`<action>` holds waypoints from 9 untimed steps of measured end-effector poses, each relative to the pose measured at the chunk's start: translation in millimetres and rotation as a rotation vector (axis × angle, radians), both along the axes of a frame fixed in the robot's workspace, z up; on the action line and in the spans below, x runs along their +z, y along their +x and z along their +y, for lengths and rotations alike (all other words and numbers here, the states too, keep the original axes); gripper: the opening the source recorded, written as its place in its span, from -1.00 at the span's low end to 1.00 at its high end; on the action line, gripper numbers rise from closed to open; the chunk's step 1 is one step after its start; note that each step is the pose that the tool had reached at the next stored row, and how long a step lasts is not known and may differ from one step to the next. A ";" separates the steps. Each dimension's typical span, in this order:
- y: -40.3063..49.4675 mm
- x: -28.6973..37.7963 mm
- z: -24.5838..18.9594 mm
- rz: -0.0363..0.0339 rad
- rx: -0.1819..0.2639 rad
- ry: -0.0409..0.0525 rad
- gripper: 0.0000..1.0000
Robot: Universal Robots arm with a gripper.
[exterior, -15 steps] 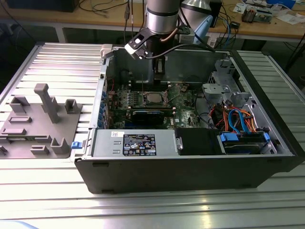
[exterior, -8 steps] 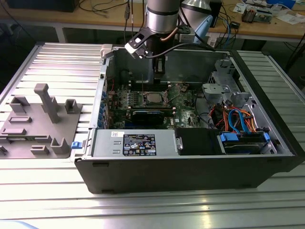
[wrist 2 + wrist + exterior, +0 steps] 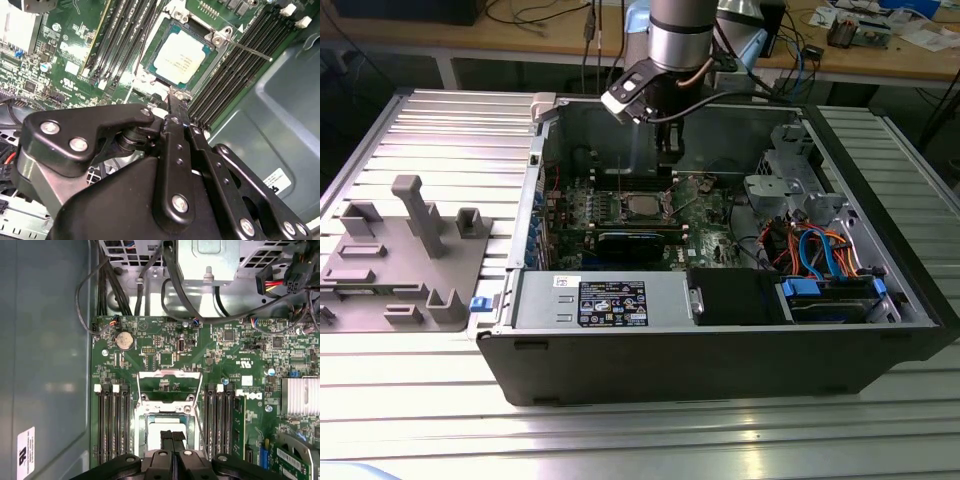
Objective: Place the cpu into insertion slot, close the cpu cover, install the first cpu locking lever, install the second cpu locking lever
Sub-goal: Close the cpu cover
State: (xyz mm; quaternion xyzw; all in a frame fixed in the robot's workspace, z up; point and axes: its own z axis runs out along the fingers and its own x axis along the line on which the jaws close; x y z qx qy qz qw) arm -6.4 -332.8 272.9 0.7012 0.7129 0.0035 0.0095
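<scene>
Okay: gripper point(image 3: 172, 436) fingers are pressed together with nothing pinched (both wrist views agree), tip over the slot point(image 3: 139, 427) edge. The cpu point(image 3: 179, 59) lies flat in the slot. Beyond it the cover point(image 3: 170, 384) is flipped open. One lever point(image 3: 245, 50) sticks out across the memory slots point(image 3: 235, 80).

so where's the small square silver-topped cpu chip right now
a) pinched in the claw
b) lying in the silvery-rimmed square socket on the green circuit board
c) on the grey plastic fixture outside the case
b, the small square silver-topped cpu chip lies flat in the silvery-rimmed square socket on the green circuit board, and the shut claw above it grips nothing
</scene>
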 end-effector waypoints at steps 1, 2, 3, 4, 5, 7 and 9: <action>2.4 -0.2 0.1 0.0017 0.000 0.0001 -0.79; 4.2 -0.3 0.2 0.0039 0.000 0.0001 -0.79; 5.3 -0.3 0.3 0.0056 0.000 0.0001 -0.79; 6.7 -0.4 0.4 0.0085 0.000 -0.0001 -0.79; 9.0 -0.4 0.5 0.0152 0.000 -0.0004 -0.79; 11.4 -0.7 0.7 0.0175 0.000 -0.0002 -0.79; 14.6 -0.9 0.7 0.0189 0.000 -0.0003 -0.79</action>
